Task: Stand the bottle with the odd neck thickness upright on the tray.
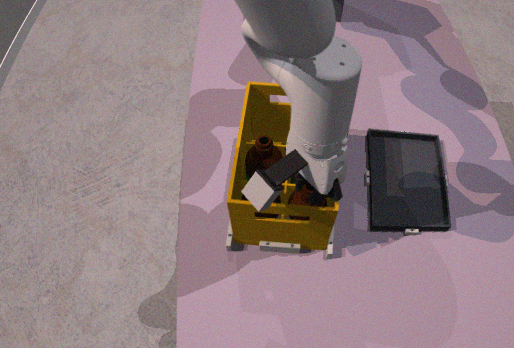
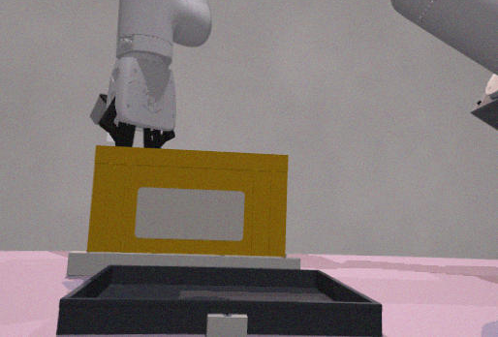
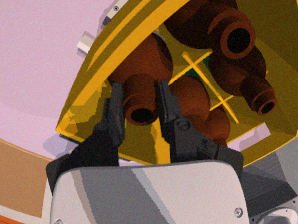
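Note:
The yellow crate (image 1: 280, 232) (image 2: 194, 171) (image 3: 120, 44) stands level and holds five brown bottles. My gripper (image 2: 139, 138) (image 3: 140, 93) reaches down at the crate's rim, its fingers on both sides of one bottle's neck. It looks shut on that bottle (image 1: 302, 197) (image 3: 145, 57), which is in an end cell by the crate wall. Another bottle (image 1: 263, 156) shows on the left. In the wrist view, a wide-mouthed bottle (image 3: 237, 40), a bottle (image 3: 255, 95) and two partly hidden bottles (image 3: 190, 95) (image 3: 218, 125) stand in the crate. The black tray (image 1: 395, 228) (image 2: 145, 318) lies level, with no bottle on it.
Pale brackets (image 1: 280, 247) (image 2: 184, 264) stand around the crate's foot. A small pale block (image 1: 235, 329) is not visible as a separate object. The tray has small pale clips (image 1: 412, 232) (image 2: 227, 325) at its edges. Yellow dividers (image 3: 194, 65) part the crate's cells.

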You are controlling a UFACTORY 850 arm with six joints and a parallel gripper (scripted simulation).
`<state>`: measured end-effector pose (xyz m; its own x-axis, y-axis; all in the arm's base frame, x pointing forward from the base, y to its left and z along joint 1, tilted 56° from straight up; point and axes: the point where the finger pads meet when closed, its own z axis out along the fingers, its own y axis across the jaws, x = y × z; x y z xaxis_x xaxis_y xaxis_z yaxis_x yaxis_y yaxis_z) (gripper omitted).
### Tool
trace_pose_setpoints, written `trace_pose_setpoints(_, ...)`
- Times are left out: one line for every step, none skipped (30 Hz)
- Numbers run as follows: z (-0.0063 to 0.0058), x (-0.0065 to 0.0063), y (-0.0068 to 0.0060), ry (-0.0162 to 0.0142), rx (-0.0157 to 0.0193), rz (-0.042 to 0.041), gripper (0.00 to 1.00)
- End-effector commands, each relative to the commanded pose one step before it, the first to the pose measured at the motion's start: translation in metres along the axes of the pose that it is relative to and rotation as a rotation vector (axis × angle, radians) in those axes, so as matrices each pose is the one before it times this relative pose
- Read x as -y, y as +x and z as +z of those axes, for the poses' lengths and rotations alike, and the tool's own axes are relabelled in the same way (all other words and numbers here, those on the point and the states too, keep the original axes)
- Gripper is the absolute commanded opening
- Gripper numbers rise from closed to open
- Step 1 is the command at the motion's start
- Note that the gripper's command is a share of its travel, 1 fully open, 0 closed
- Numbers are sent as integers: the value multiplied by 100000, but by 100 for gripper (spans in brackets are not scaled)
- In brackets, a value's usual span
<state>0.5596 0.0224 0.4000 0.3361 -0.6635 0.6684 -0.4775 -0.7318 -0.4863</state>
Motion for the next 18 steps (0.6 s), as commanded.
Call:
trace_pose_setpoints(-26, 40, 35, 81, -60, 19, 0)
trace_pose_setpoints(0, 0, 0, 0, 0, 0, 0)
trace_pose_setpoints(0, 0, 0, 0, 0, 0, 0)
trace_pose_setpoints(0, 0, 0, 0, 0, 0, 0)
trace_pose_setpoints(0, 0, 0, 0, 0, 0, 0)
trace_pose_setpoints(0, 0, 0, 0, 0, 0, 0)
trace_pose_setpoints(0, 0, 0, 0, 0, 0, 0)
trace_pose_setpoints(0, 0, 0, 0, 0, 0, 0)
trace_pose_setpoints(0, 0, 0, 0, 0, 0, 0)
trace_pose_setpoints(0, 0, 0, 0, 0, 0, 0)
trace_pose_setpoints(0, 0, 0, 0, 0, 0, 0)
trace_pose_setpoints(0, 0, 0, 0, 0, 0, 0)
trace_pose_setpoints(0, 0, 0, 0, 0, 0, 0)
trace_pose_setpoints(0, 0, 0, 0, 0, 0, 0)
trace_pose_setpoints(0, 0, 0, 0, 0, 0, 0)
trace_pose_setpoints(0, 0, 0, 0, 0, 0, 0)
trace_pose_setpoints(0, 0, 0, 0, 0, 0, 0)
trace_pose_setpoints(0, 0, 0, 0, 0, 0, 0)
